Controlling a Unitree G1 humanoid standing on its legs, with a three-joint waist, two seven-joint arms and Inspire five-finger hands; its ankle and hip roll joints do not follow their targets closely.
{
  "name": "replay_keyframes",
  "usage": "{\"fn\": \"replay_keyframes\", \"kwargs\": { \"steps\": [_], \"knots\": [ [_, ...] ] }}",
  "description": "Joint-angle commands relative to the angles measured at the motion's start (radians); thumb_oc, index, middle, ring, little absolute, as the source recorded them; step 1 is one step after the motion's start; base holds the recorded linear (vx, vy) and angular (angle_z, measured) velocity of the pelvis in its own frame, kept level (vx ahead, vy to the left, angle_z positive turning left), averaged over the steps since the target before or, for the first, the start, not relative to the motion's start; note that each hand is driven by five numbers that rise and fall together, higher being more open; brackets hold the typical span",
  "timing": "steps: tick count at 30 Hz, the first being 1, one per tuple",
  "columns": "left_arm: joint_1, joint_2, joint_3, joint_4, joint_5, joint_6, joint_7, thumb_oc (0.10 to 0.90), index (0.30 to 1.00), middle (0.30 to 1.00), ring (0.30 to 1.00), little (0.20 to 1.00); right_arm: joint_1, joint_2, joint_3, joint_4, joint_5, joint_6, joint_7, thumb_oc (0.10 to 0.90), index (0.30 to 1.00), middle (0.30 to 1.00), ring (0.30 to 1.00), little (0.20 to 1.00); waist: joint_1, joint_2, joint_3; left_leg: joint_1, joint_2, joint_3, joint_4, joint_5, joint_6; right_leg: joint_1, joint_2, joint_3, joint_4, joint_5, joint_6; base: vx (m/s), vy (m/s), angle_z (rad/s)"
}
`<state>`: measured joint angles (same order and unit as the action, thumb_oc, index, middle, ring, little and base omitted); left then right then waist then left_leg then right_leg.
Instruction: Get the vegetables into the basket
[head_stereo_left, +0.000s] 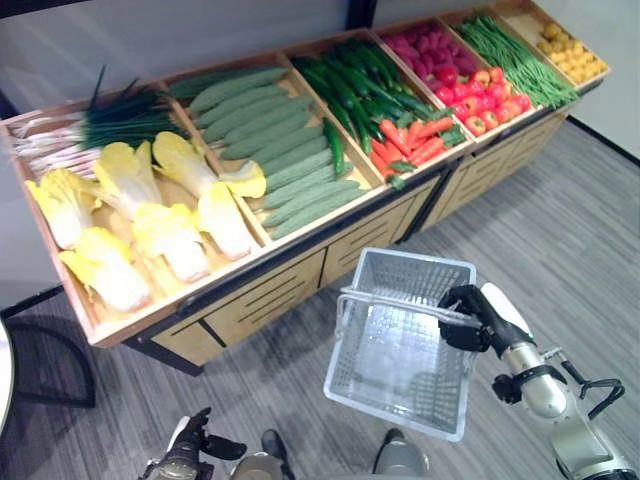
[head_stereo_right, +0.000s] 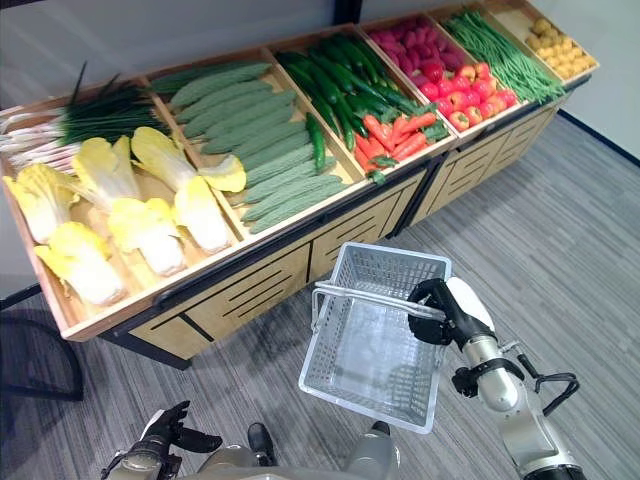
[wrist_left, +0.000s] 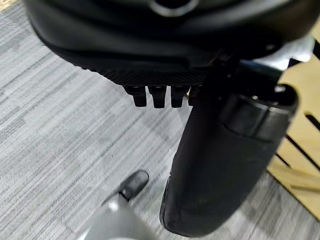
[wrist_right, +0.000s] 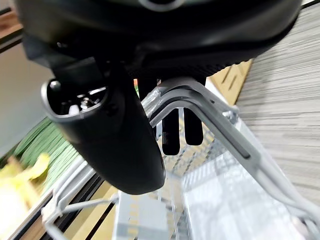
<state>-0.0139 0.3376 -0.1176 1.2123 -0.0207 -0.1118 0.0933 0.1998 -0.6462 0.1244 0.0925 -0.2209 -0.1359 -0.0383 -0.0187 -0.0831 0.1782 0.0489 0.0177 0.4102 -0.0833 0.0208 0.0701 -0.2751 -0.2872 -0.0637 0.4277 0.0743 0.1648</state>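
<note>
An empty grey basket (head_stereo_left: 415, 262) hangs above the floor in front of the wooden vegetable stand (head_stereo_left: 270, 290). My right hand (head_stereo_left: 468, 318) is shut on its handle (wrist_right: 200, 107), fingers curled round the bar. On the stand lie yellow cabbages (head_stereo_left: 170, 235), pale green gourds (head_stereo_left: 280, 150), dark cucumbers (head_stereo_left: 360, 80) and red carrots (head_stereo_left: 420, 140). My left hand (head_stereo_left: 190, 452) hangs low by my side, well short of the stand, open and holding nothing.
Scallions (head_stereo_left: 100, 125) fill the stand's far left corner. Pink radishes (head_stereo_left: 430, 50), apples (head_stereo_left: 490, 100), green beans (head_stereo_left: 515, 55) and yellow potatoes (head_stereo_left: 570, 50) lie toward its right end. A black chair frame (head_stereo_left: 50, 360) stands at the left. Grey floor (head_stereo_left: 560, 240) lies open to the right.
</note>
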Motion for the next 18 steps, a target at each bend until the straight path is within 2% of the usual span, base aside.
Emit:
{"fn": "replay_keyframes", "kwargs": {
  "steps": [1,2,3,5,9,13,15,18],
  "knots": [
    [-0.017,0.025,0.041,-0.004,-0.020,-0.014,0.036,0.900,1.000,1.000,1.000,1.000,-0.151,-0.049,-0.097,-0.122,0.032,-0.096,-0.044,0.400,0.300,0.300,0.300,0.300,-0.001,0.017,0.037,0.028,0.070,-0.010,0.019,-0.002,-0.106,0.106,0.080,-0.025,-0.183,0.017,0.009,0.18,-0.143,0.60],
    [-0.019,0.020,0.049,0.020,-0.019,-0.016,0.039,0.900,1.000,1.000,1.000,1.000,-0.149,-0.047,-0.094,-0.122,0.041,-0.100,-0.046,0.400,0.300,0.300,0.300,0.300,-0.009,0.009,0.038,0.036,0.068,-0.050,0.031,-0.015,-0.119,0.099,0.105,0.044,-0.281,0.018,0.014,0.22,-0.209,0.63],
    [-0.022,0.020,0.050,0.026,-0.016,-0.017,0.043,0.900,1.000,1.000,1.000,1.000,-0.147,-0.048,-0.094,-0.124,0.041,-0.102,-0.047,0.400,0.300,0.300,0.300,0.300,-0.012,0.005,0.037,0.031,0.072,-0.070,0.046,-0.018,-0.123,0.097,0.116,0.080,-0.302,0.025,0.015,0.20,-0.242,0.80],
    [-0.021,0.013,0.052,0.041,-0.015,-0.018,0.044,0.900,1.000,1.000,1.000,1.000,-0.135,-0.047,-0.096,-0.128,0.043,-0.102,-0.045,0.400,0.300,0.300,0.300,0.300,-0.007,-0.001,0.026,0.028,0.076,-0.103,0.062,-0.020,-0.128,0.122,0.122,0.104,-0.327,0.021,0.009,0.10,-0.198,0.97],
    [-0.011,0.006,0.063,0.046,-0.019,-0.013,0.047,0.900,1.000,1.000,1.000,1.000,-0.122,-0.055,-0.104,-0.121,0.058,-0.105,-0.043,0.400,0.300,0.300,0.300,0.300,0.006,0.005,0.010,0.022,0.096,-0.132,0.061,0.002,-0.146,0.166,0.147,0.061,-0.363,0.018,-0.011,0.07,-0.183,0.57],
    [-0.005,-0.012,0.073,0.064,-0.025,-0.005,0.044,0.900,1.000,1.000,1.000,1.000,-0.098,-0.060,-0.119,-0.127,0.072,-0.110,-0.037,0.400,0.300,0.300,0.300,0.300,0.014,0.014,-0.006,0.026,0.128,-0.159,0.026,0.045,-0.172,0.209,0.170,0.014,-0.395,0.007,-0.028,0.07,-0.217,0.30],
    [-0.001,-0.032,0.083,0.083,-0.039,0.000,0.051,0.900,1.000,1.000,1.000,1.000,-0.081,-0.062,-0.110,-0.099,0.075,-0.109,-0.039,0.400,0.300,0.300,0.300,0.300,0.015,0.020,-0.019,0.017,0.154,-0.188,-0.004,0.085,-0.194,0.224,0.189,-0.025,-0.399,-0.006,-0.043,0.06,-0.222,0.51],
    [0.001,-0.039,0.084,0.084,-0.042,0.002,0.054,0.900,1.000,1.000,1.000,1.000,-0.069,-0.065,-0.104,-0.080,0.068,-0.106,-0.036,0.400,0.300,0.300,0.300,0.300,0.014,0.019,-0.022,0.011,0.157,-0.199,-0.004,0.090,-0.198,0.232,0.191,-0.038,-0.403,-0.007,-0.045,0.02,-0.050,0.28]
  ]
}}
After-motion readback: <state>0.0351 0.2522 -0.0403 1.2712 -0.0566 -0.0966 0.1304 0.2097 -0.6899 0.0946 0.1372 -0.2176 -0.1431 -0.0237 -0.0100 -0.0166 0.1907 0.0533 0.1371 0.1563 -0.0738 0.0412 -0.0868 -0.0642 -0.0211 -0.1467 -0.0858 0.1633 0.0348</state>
